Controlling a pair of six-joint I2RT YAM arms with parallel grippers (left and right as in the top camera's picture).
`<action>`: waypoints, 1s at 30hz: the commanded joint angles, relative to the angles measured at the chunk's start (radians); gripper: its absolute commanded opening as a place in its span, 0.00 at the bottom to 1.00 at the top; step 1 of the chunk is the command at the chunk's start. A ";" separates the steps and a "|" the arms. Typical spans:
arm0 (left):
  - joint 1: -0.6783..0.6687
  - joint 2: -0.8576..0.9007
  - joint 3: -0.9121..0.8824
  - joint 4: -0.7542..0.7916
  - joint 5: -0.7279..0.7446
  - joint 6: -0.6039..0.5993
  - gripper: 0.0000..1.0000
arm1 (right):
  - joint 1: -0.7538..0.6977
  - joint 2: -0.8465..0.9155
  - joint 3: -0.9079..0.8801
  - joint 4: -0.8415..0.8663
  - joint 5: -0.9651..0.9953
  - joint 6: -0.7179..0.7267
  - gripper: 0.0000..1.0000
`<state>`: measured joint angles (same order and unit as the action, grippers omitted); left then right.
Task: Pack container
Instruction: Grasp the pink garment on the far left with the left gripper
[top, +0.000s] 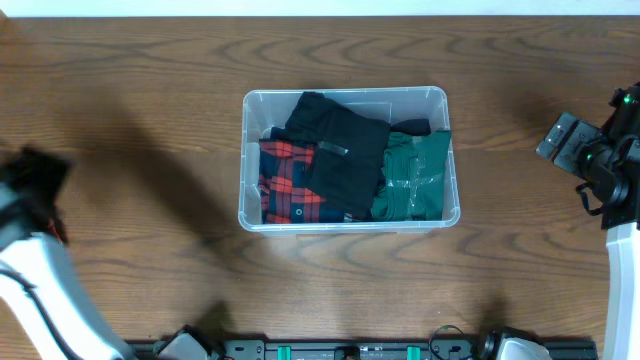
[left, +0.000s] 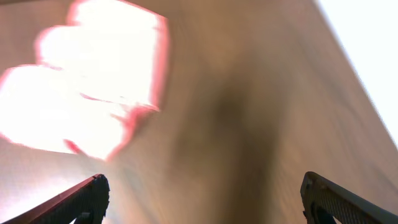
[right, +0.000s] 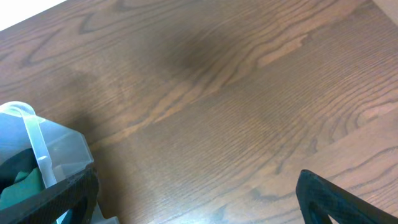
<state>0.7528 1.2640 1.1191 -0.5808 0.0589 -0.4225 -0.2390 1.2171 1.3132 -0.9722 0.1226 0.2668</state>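
Overhead: the container sits at the middle of the wooden table, holding a black garment, a red plaid shirt and a green garment; the left arm and right arm stand well apart from it, one at each side. Left wrist: a blurred picture, with the left gripper spread wide above the wood. Right wrist: the right gripper is likewise wide above the table, with a corner of the container at lower left.
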 joint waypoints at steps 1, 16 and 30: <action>0.212 0.126 0.000 0.069 0.008 -0.023 0.98 | -0.002 0.001 -0.001 -0.002 -0.003 -0.014 0.99; 0.416 0.579 0.000 0.390 0.186 0.142 0.98 | -0.002 0.001 -0.001 -0.012 -0.004 -0.029 0.99; 0.407 0.701 0.000 0.426 0.258 0.137 0.40 | -0.002 0.001 -0.001 -0.008 -0.026 -0.029 0.99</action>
<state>1.1629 1.9423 1.1187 -0.1490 0.2676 -0.2989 -0.2390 1.2171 1.3132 -0.9794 0.1036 0.2516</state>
